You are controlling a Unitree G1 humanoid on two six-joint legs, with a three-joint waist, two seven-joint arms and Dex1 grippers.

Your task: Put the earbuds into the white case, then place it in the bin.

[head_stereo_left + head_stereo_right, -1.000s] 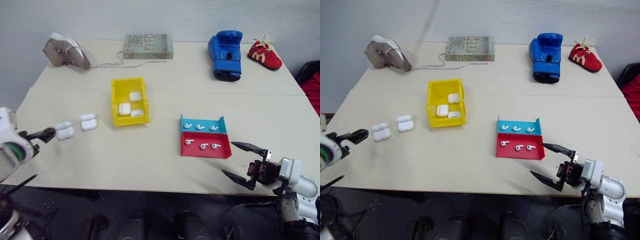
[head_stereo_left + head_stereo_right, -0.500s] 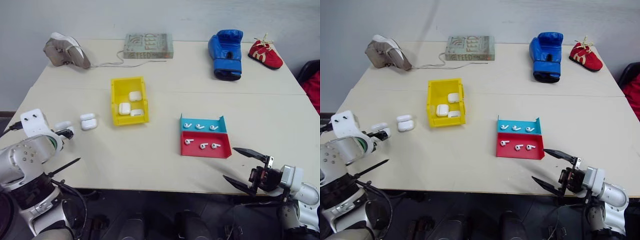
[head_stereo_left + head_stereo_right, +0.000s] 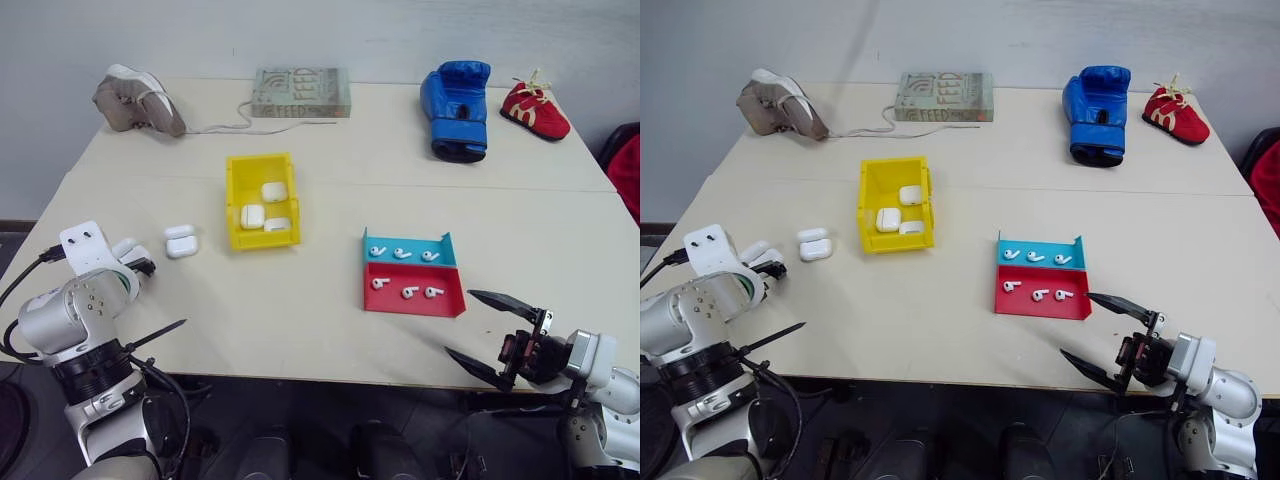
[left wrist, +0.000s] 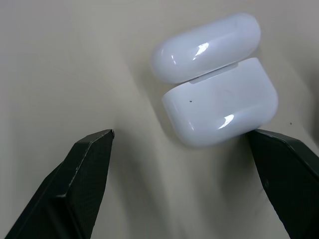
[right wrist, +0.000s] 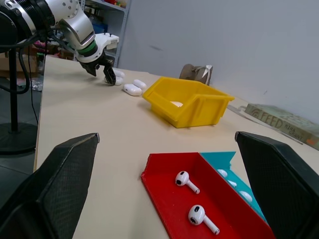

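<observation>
The left pincer (image 4: pixel 179 184) stands spread beside the white case (image 4: pixel 219 107) on the desk (image 3: pixel 330 320), evidently positioned for grasping; the right pincer (image 3: pixel 492 330) waits spread.

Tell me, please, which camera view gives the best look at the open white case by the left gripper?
The left wrist view: the white case lies lid-open between the fingers of the open left gripper. In the head views and the right wrist view it is small and partly hidden by that arm.
</observation>
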